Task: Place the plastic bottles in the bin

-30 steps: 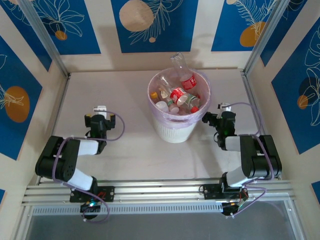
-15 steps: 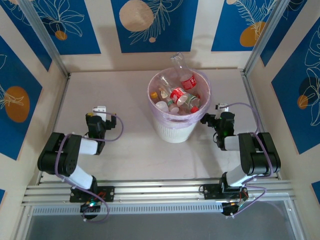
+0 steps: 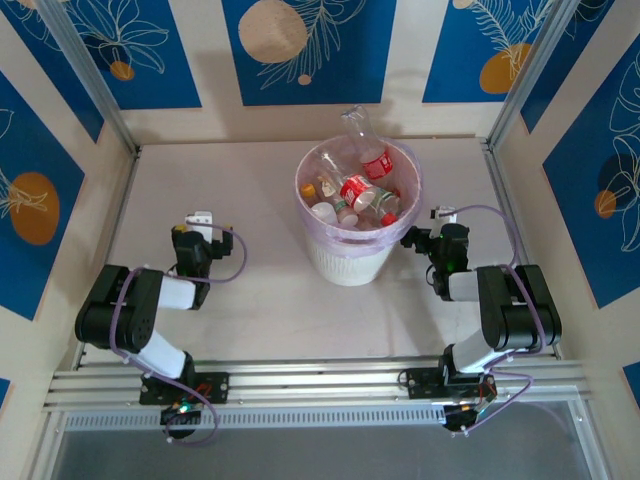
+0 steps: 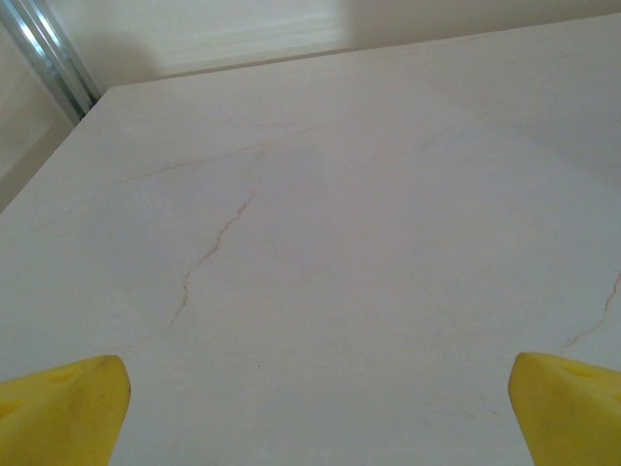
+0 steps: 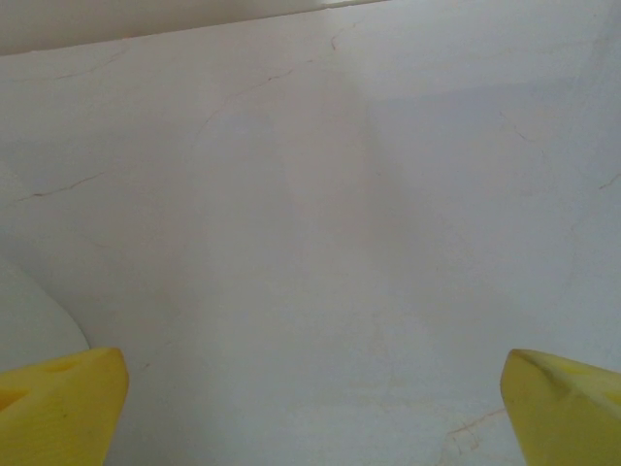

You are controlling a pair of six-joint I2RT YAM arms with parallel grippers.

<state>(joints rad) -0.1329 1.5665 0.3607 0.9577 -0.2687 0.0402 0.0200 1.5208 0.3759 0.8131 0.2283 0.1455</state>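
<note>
The plastic bottles (image 3: 358,190) that can be seen all lie heaped inside the bin (image 3: 352,258), a round white ribbed basket lined with a pink bag (image 3: 303,200), standing at the middle of the bench (image 3: 270,300) towards its far side. One clear bottle with a red label (image 3: 366,142) juts above the far rim, its long axis near upright and leaning a little to the left (neck uppermost).

The bin sits between the two hands. The right hand (image 3: 438,228) is just beside its wall and is the nearer. The left hand (image 3: 197,228) is well apart from it, with the bin off to its right. Both are released and hold nothing. In each wrist view the yellow fingertips (image 4: 60,413) (image 5: 58,403) sit wide apart over bare bench.

Judging by this, nothing is left to pick up, and the task looks finished.
</note>
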